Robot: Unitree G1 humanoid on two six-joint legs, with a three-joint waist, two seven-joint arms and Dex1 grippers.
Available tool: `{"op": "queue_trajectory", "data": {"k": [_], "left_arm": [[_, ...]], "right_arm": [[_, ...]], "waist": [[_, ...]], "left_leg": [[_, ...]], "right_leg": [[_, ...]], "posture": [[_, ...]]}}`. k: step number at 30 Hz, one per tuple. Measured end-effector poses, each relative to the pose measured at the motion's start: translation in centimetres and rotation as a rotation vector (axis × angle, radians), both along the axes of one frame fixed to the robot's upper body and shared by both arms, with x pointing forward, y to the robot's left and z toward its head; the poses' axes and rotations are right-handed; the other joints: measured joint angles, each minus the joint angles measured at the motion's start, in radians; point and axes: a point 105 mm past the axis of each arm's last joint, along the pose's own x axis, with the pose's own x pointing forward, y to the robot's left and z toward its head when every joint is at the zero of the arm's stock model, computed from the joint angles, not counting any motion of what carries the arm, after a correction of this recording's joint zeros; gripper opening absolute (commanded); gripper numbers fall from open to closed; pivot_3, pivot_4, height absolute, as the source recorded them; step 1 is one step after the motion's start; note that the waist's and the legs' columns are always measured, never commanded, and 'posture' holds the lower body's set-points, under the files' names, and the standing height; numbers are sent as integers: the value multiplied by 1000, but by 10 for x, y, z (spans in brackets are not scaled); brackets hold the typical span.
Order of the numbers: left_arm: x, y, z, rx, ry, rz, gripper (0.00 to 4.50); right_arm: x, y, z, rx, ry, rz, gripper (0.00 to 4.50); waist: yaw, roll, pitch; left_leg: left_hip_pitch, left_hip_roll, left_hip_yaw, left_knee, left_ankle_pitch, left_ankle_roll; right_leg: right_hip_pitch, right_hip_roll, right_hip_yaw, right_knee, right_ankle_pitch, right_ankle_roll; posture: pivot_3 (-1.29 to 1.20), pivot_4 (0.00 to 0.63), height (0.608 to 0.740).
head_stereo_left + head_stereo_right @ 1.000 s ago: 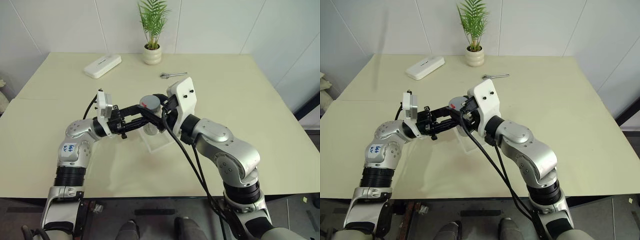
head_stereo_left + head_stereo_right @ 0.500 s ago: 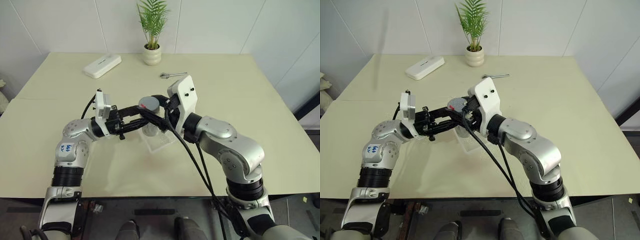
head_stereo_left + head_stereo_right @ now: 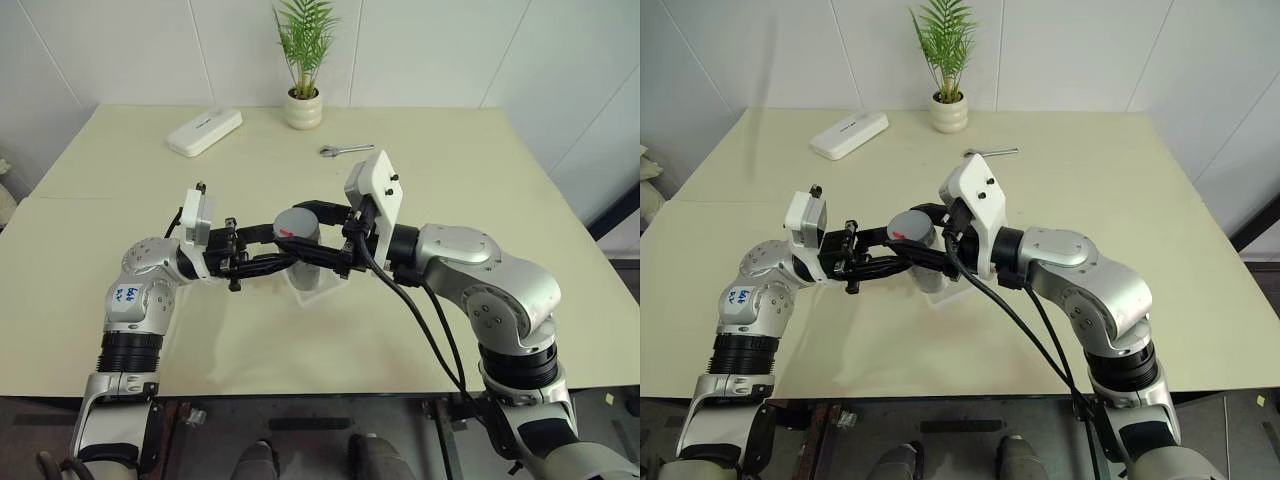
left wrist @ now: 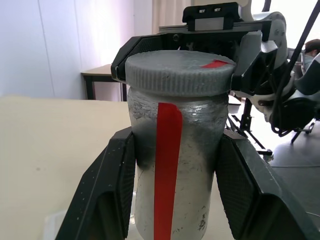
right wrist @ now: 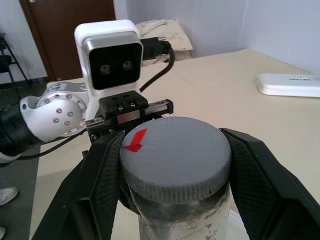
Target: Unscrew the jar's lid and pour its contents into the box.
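Note:
The jar [image 4: 172,165], clear with a red stripe down its side, is held upright just above the box [image 3: 325,290], a shallow clear tray on the table. My left gripper [image 3: 298,256] reaches in from the left and is shut on the jar's body, one finger [image 4: 112,180] on each side. My right gripper [image 3: 305,228] comes in from the right and is shut on the grey lid [image 5: 175,155], which sits on the jar with its red mark [image 5: 135,140] on top. The jar's wall looks dusty, and the contents cannot be made out.
At the back of the cream table [image 3: 480,190] lie a white oblong case [image 3: 205,131], a white plant pot [image 3: 304,108] and a small wrench [image 3: 346,150]. The table's front edge runs close below my arms.
My right wrist has turned around the lid and its forearm has swung out to the right. The left wrist has turned a little too. The jar has come slightly nearer, with both grips kept.

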Motion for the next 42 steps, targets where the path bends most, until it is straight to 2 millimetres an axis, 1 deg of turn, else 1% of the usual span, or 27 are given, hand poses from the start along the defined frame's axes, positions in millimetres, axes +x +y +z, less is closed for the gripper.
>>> {"op": "queue_trajectory", "data": {"k": [4, 8, 17, 23, 27, 28, 29, 36, 42], "left_arm": [[-7, -4, 2, 20, -12, -83, 1944], [-11, -5, 1, 32, -7, -121, 1944], [-16, -4, 5, 67, -11, -143, 1944], [-16, -1, 5, 85, 9, -136, 1944], [-17, -2, 5, 90, 16, -135, 1944], [-17, -2, 5, 93, 21, -136, 1944], [-16, -3, 5, 94, 24, -135, 1944], [-18, -1, 7, 115, 27, -128, 1944], [-17, 3, 9, 133, 24, -107, 1944]], "right_arm": [[-9, -4, 2, -37, 3, 92, 2921], [-13, -4, 2, -53, -1, 132, 2921], [-17, -4, 3, -54, -17, 176, 2921], [-15, -3, 1, -53, -16, 179, 2921], [-17, 1, -2, -61, -19, 195, 3884], [-18, 3, -2, -65, -21, 204, 4284], [-19, 3, -3, -66, -24, 211, 4488], [-19, 5, -2, -71, -33, 221, 4500], [-16, 7, -1, -78, -48, 207, 4500]], "waist": [[1, 0, 0], [0, 0, 0], [0, 0, 0], [0, 1, 0], [0, 1, 0], [0, 1, 0], [0, 1, 0], [1, 1, 0], [0, 1, 0]], "left_leg": [[0, 0, 0, 0, 0, 0], [0, 1, 0, 0, 0, 0], [0, 1, 0, 0, 0, 0], [0, 1, 0, 0, 0, 0], [0, 1, 1, 0, 0, 0], [0, 1, 1, 0, 0, 0], [0, 1, 1, 0, 0, 0], [0, 1, 1, 0, 0, 0], [0, 2, 1, 0, 0, 0]], "right_leg": [[0, 0, 0, -1, 0, 0], [0, 1, 0, 0, 0, 0], [0, 1, 0, 0, 0, 0], [0, 1, 0, 0, 0, 0], [0, 1, 0, -1, 0, 0], [0, 1, 0, -1, 0, 0], [0, 1, 0, 0, 0, 0], [0, 1, 0, 0, 0, 0], [0, 2, 0, 0, 0, -1]], "posture": [[0, 150, 740], [0, 150, 740], [0, 150, 740], [0, 150, 740], [0, 150, 740], [0, 150, 740], [0, 150, 740], [0, 150, 740], [0, 150, 740]]}}
